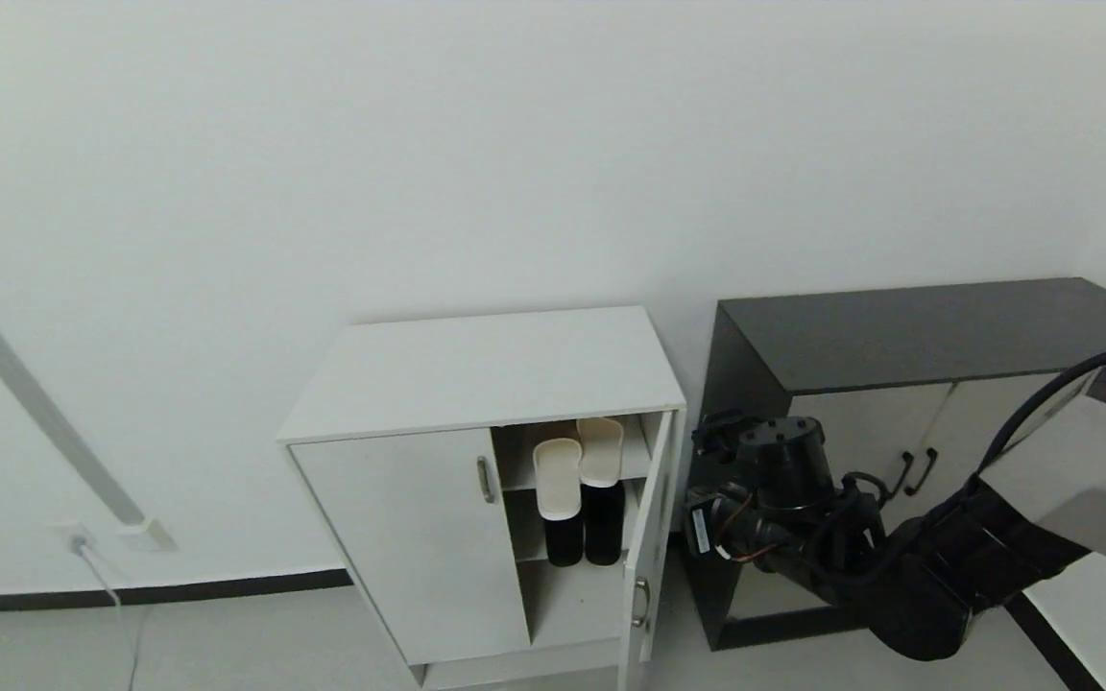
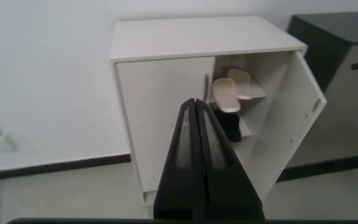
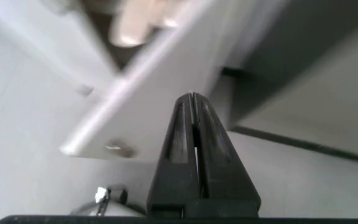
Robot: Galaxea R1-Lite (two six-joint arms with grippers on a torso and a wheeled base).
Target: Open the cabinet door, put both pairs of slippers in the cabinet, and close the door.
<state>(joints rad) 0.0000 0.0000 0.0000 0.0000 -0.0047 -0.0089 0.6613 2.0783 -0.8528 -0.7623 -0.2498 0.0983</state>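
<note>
Head view, slippers (image 1: 559, 478) inside open cabinet (image 1: 486, 369)

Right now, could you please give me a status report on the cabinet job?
Left gripper and right gripper shut, empty. Cream slippers and black slippers inside cabinet; right door open. Right gripper by door's outer face, swing looks clear.
</note>
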